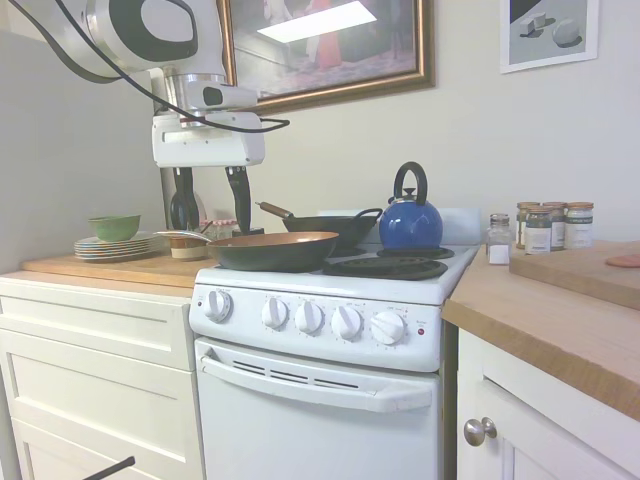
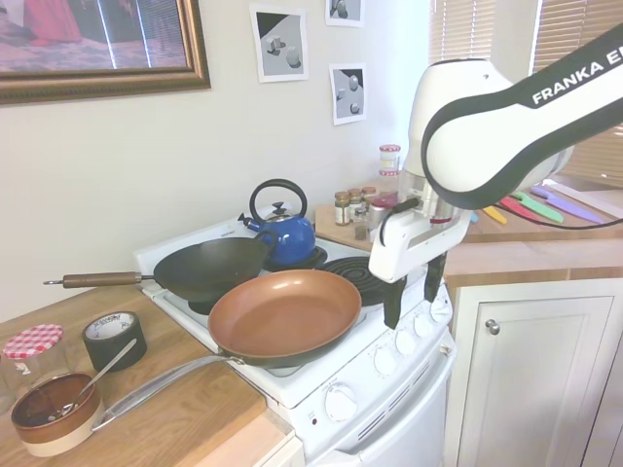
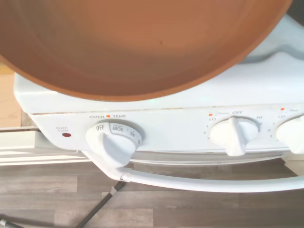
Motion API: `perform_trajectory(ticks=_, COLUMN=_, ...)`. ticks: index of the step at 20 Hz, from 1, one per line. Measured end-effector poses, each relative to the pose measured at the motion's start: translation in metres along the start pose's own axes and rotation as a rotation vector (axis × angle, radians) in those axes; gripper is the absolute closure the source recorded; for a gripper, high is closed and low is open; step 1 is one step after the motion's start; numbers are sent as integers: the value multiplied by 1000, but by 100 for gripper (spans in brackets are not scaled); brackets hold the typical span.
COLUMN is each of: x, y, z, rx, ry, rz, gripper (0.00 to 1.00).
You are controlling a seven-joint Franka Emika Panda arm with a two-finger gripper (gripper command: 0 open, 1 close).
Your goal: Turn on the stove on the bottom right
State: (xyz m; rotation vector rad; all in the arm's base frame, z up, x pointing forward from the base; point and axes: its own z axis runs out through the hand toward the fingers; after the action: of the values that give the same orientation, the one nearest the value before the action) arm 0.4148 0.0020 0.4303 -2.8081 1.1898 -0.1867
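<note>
The white stove (image 1: 320,291) has a row of round white knobs (image 1: 309,317) and a small red light (image 1: 420,331) on its front panel. Its front right burner (image 1: 385,267) is a wide flat black coil with nothing on it, and it also shows as the burner (image 2: 352,277). My gripper (image 1: 211,226) hangs open and empty above the left end of the knob row, touching nothing. From the other side the gripper (image 2: 412,309) overlaps the knobs (image 2: 404,341). The wrist view shows the oven knob (image 3: 113,142) and a burner knob (image 3: 235,135), both at OFF.
A copper-lined frying pan (image 1: 272,248) sits on the front left burner, with its handle over the counter. Behind it stand a dark wok (image 1: 330,227) and a blue kettle (image 1: 410,221). Spice jars (image 1: 540,228) stand on the right counter. Plates and a green bowl (image 1: 114,227) are on the left.
</note>
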Motion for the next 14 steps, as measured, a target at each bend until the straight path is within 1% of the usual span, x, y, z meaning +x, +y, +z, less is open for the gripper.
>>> perform_trajectory(ticks=7, x=5, y=5, z=6, rx=-28, ry=4, rz=-5, gripper=0)
perform_trajectory(ticks=14, x=30, y=33, z=19, rx=-60, ry=-23, rz=21, gripper=0)
